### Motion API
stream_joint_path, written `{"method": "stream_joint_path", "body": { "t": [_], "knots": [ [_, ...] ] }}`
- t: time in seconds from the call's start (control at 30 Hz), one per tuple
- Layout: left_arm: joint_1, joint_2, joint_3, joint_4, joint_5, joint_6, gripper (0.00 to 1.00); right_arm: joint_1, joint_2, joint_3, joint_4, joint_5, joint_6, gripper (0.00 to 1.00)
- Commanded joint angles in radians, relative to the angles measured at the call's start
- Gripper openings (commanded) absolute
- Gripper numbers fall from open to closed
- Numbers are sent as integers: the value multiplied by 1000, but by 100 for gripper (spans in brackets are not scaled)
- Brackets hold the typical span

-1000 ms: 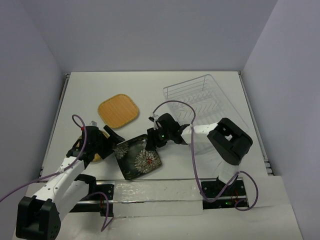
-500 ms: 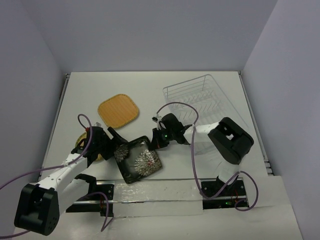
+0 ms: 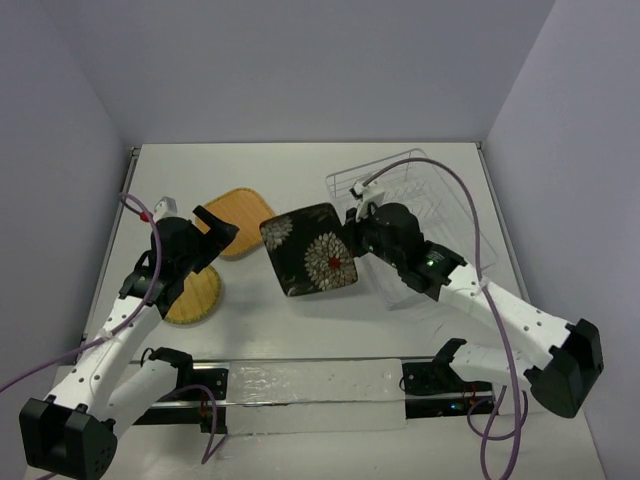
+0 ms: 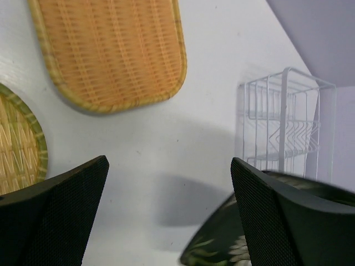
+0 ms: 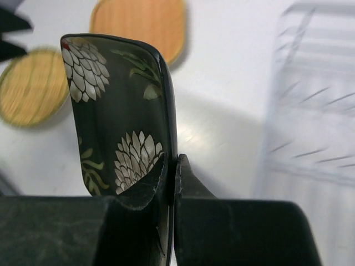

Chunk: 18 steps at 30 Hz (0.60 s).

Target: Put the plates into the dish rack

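My right gripper (image 3: 355, 232) is shut on the edge of the square black plate (image 3: 310, 250) with white-red flowers and holds it tilted up above the table, just left of the dish rack (image 3: 410, 195). In the right wrist view the pads (image 5: 161, 172) pinch the black plate's rim (image 5: 116, 111). My left gripper (image 3: 215, 232) is open and empty, above the near edge of the orange plate (image 3: 240, 208). The yellow-green plate (image 3: 195, 297) lies flat below the left arm. The left wrist view shows the orange plate (image 4: 111, 50), the yellow-green plate (image 4: 19, 144), the rack (image 4: 283, 127) and a corner of the black plate (image 4: 222, 249).
The silver wire rack stands at the back right, near the right wall. White walls close the table on three sides. A black rail (image 3: 300, 375) with the arm bases runs along the near edge. Purple cables loop over both arms.
The right gripper has lifted the black plate from the near middle of the table up and back toward the rack. The left gripper has moved back from the plate's left edge to the orange plate.
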Motion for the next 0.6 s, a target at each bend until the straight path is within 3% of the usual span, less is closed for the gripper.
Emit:
{"method": "stream_joint_path", "body": {
  "t": [0.0, 0.23, 0.57],
  "knots": [
    [-4, 24, 77, -10, -82, 46, 99, -64, -113, 225, 47, 269, -112, 0],
    [4, 127, 158, -11, -157, 97, 99, -356, -70, 492, -73, 326, -340, 0],
    [136, 263, 227, 25, -105, 135, 99, -561, 68, 732, -310, 256, -701, 0]
  ]
}}
